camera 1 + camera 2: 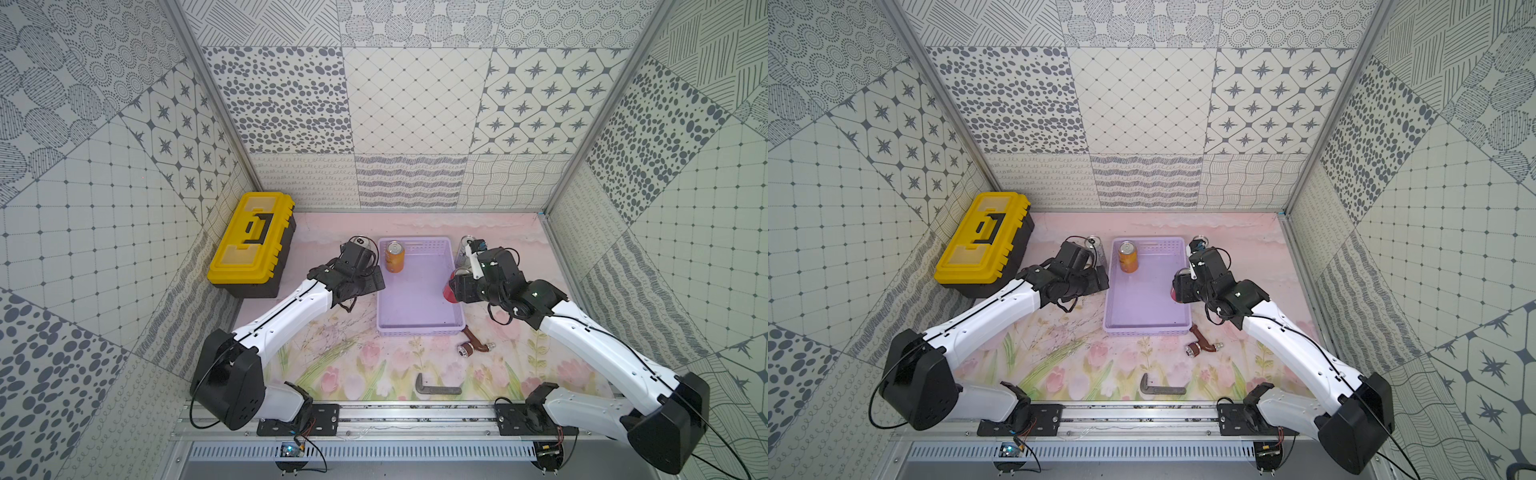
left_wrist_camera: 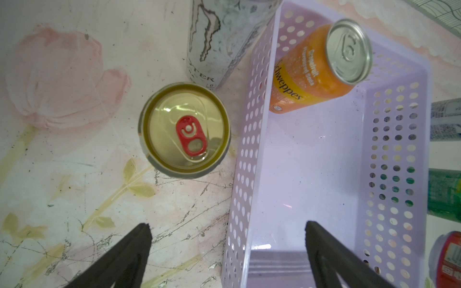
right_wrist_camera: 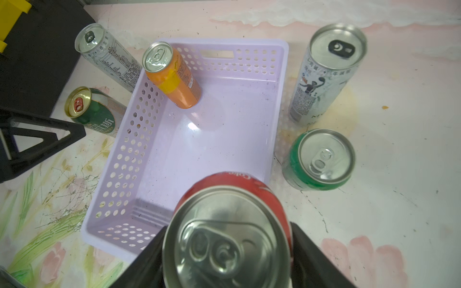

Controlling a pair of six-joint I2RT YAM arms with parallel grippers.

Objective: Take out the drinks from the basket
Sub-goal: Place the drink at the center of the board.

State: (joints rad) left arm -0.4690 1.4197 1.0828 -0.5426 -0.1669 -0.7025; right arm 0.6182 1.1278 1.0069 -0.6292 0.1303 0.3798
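The right claw (image 3: 228, 239) pinched the red can (image 3: 232, 180) above the basket's (image 3: 119, 159) rim. The left claw (image 2: 227, 228) stood spread over the basket's wall. Ahead of both, the basket held the orange can (image 3: 179, 84).

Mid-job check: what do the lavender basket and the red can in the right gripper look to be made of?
The basket looks like thin moulded plastic in satin lavender: rows of round holes in the walls and a soft glare on the smooth floor suggest it. The red can looks like metal, probably aluminium: a bare silvery lid with a pull tab, and a glossy red printed wall.
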